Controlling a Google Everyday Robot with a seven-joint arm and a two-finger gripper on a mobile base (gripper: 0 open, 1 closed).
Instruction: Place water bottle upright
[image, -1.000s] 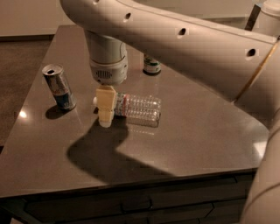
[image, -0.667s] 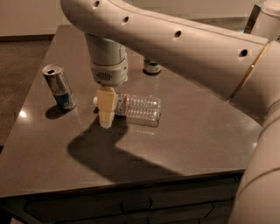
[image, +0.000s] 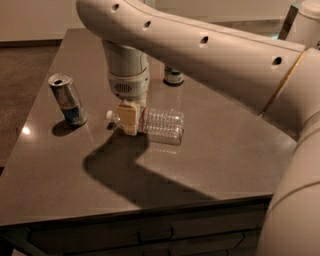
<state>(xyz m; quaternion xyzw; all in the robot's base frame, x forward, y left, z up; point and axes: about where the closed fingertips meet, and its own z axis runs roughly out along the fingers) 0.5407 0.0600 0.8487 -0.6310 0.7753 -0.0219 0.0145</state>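
Note:
The water bottle (image: 162, 126) lies on its side on the dark table (image: 215, 155), with its white cap (image: 109, 115) pointing left towards the slim can. My gripper (image: 128, 119) hangs straight down from the arm and sits over the bottle's neck, hiding the label band there. The bottle's ribbed body sticks out to the right of the gripper and rests on the tabletop.
A silver-blue slim can (image: 68, 99) stands upright left of the bottle. A green-white can (image: 173, 75) stands at the back, partly hidden by my arm (image: 210, 55). The table's front edge (image: 150, 212) runs across the bottom, with drawers below.
My gripper has shifted slightly right along the bottle, from the cap end onto the neck. The bottle still lies in about the same place.

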